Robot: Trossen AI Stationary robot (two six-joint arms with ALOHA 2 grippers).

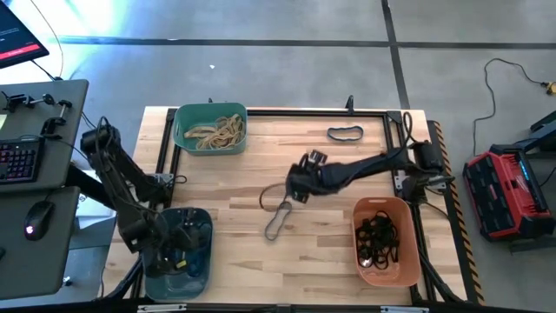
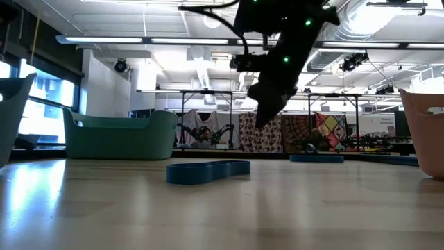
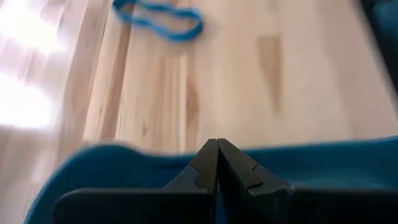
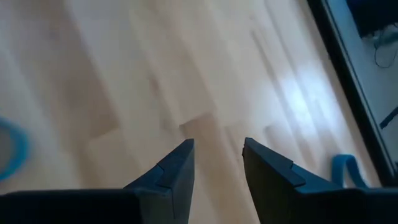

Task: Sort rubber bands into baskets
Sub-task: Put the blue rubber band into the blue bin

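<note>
Right claw (image 1: 300, 193): over the middle of the tabletop (image 1: 234, 187), jaws parted with bare wood showing between them, nothing held.
Left claw (image 3: 217, 163): jaws pressed together, empty, moving over the grey-blue basket (image 1: 178, 248) at 7 o'clock.
Loose rubber bands: one long loop (image 1: 278, 219) just toward 6 o'clock of the right claw; one dark loop (image 1: 345, 133) out at 1 o'clock, well apart.
Teal-green basket (image 1: 210, 129) at 11 o'clock, tan bands inside. Orange basket (image 1: 383, 241) at 5 o'clock, black bands (image 1: 379, 236) inside.

Risks:
- Descent off the loop, claw lying just to one side; fingers closing on wood only.
- Thin band flat on the wood; tips sliding over it, or nudging it away.
- Springy loop caught by one strand; slip or snap-out during carry.
- Wrong tub at drop if colour misread.

Hidden or unclear:
- Nearer loop's colour: greyish from above, blue from table height; probably blue.
- Contents of the grey-blue basket, masked by the left arm.
- Height of the right claw above the wood not clear from overhead.
- Right wrist view: only cut-off blue slivers at either edge.
</note>
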